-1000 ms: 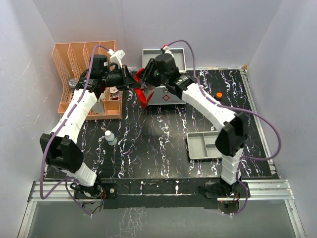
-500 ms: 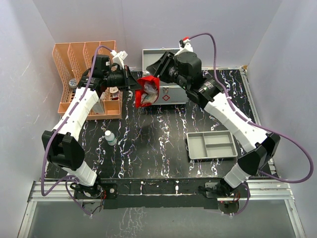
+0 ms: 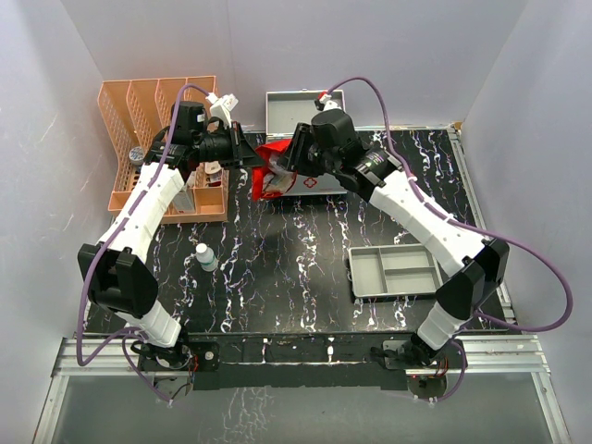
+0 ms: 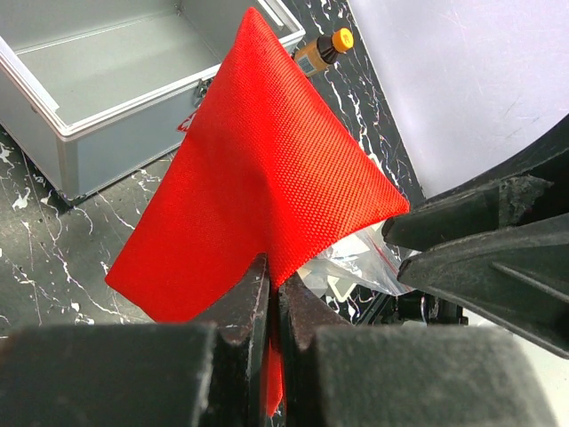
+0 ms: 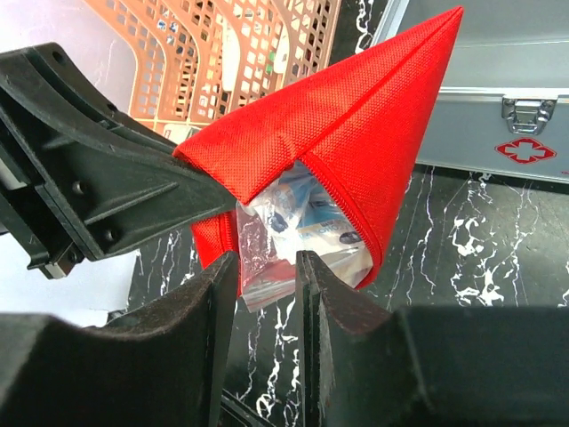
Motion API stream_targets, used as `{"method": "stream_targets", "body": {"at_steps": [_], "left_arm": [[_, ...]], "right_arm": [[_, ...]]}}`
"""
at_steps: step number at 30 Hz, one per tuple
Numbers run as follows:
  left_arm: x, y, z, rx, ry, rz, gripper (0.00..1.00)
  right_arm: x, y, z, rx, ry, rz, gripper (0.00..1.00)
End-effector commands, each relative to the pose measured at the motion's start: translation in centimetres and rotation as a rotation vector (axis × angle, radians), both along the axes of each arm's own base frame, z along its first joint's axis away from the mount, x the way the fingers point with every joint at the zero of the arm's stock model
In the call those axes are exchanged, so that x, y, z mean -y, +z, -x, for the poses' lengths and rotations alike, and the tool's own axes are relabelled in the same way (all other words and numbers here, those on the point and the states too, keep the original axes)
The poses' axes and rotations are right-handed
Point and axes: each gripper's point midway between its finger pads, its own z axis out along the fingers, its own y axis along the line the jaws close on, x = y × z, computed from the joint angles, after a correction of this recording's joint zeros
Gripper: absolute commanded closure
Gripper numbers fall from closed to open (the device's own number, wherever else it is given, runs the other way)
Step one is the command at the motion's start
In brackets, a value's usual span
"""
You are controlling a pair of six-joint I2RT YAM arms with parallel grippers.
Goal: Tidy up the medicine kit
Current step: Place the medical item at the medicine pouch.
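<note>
The medicine kit is a silver case that stands open at the back of the table. It also shows in the left wrist view and the right wrist view. My left gripper is shut on an edge of the red pouch and holds it in the air in front of the case. The pouch's mouth gapes, and a clear plastic bag of supplies hangs out of it. My right gripper is open, with its fingertips on either side of the bag's lower edge.
An orange file organizer stands at the back left. A small white bottle stands on the left of the table. A grey divided tray lies at the front right. A brown bottle with an orange cap stands right of the case.
My right arm swung its elbow out to the right and the gripper rose, then came back down to the pouch's mouth. The left gripper kept hold of the pouch.
</note>
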Motion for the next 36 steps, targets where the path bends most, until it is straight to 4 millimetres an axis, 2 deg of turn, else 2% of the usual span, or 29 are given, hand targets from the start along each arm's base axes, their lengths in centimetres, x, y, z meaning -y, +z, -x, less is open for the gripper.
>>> {"method": "stream_targets", "body": {"at_steps": [1,5,9,10,12,14,19,23,28,36], "left_arm": [[0.5,2.4,0.3,0.050,-0.023,0.032,1.00],[0.6,2.3,0.2,0.050,-0.026,0.033,1.00],[0.6,2.3,0.3,0.047,-0.026,0.033,1.00],[0.5,2.3,0.2,0.047,-0.025,0.035,1.00],[0.6,2.3,0.2,0.048,-0.025,0.036,1.00],[0.6,2.5,0.2,0.052,-0.026,0.038,1.00],[0.6,2.5,0.3,0.048,-0.030,0.038,1.00],[0.7,2.7,0.4,0.049,-0.035,0.042,1.00],[0.9,3.1,0.7,0.049,-0.053,0.055,1.00],[1.3,3.7,1.7,0.043,-0.097,0.085,1.00]], "right_arm": [[-0.5,2.1,0.1,0.062,0.021,0.023,0.70],[-1.9,1.8,0.4,0.065,0.046,0.056,0.68],[-2.9,2.0,0.9,0.091,0.063,0.104,0.63],[-3.3,1.0,0.6,0.080,0.063,0.137,0.62],[-3.4,0.2,0.3,0.082,0.055,0.184,0.61],[-3.0,-0.5,0.1,0.078,0.035,0.228,0.65],[-1.7,-2.5,-0.4,0.060,-0.016,0.311,0.87],[-1.2,-3.5,-0.7,0.060,-0.043,0.339,0.97],[-1.7,-4.6,-1.5,0.071,-0.049,0.355,1.00],[-3.9,-5.4,-4.0,0.109,-0.026,0.378,1.00]]}}
